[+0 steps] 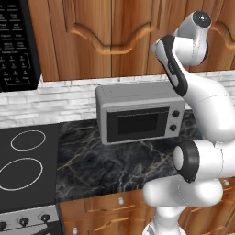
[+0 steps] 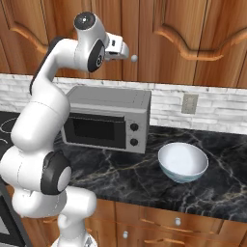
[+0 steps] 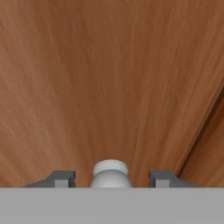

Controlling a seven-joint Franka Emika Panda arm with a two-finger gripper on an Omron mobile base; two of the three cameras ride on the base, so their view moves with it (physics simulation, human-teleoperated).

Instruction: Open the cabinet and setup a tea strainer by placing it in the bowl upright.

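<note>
The cabinet (image 1: pixel 92 36) (image 2: pixel 183 29) hangs shut above the counter, its reddish-brown door (image 3: pixel 109 87) close in front of the hand. In the hand view a round silver knob (image 3: pixel 110 173) sits between my gripper's (image 3: pixel 112 178) two dark fingertips (image 3: pixel 61 178), with a gap on each side. From the right base view the hand (image 2: pixel 118 48) is raised against the door with the knob (image 2: pixel 134 58) at its tip. The white bowl (image 2: pixel 183 161) stands upright on the dark marble counter, to the right of the microwave. The tea strainer is hidden.
A silver microwave (image 1: pixel 137 112) (image 2: pixel 106 118) stands on the counter below the hand. A black stovetop (image 1: pixel 25 160) lies to the left, with a black control panel (image 1: pixel 16 41) above it. A wall outlet (image 2: pixel 189 103) is behind the bowl. Drawer fronts (image 2: pixel 178 221) run below the counter.
</note>
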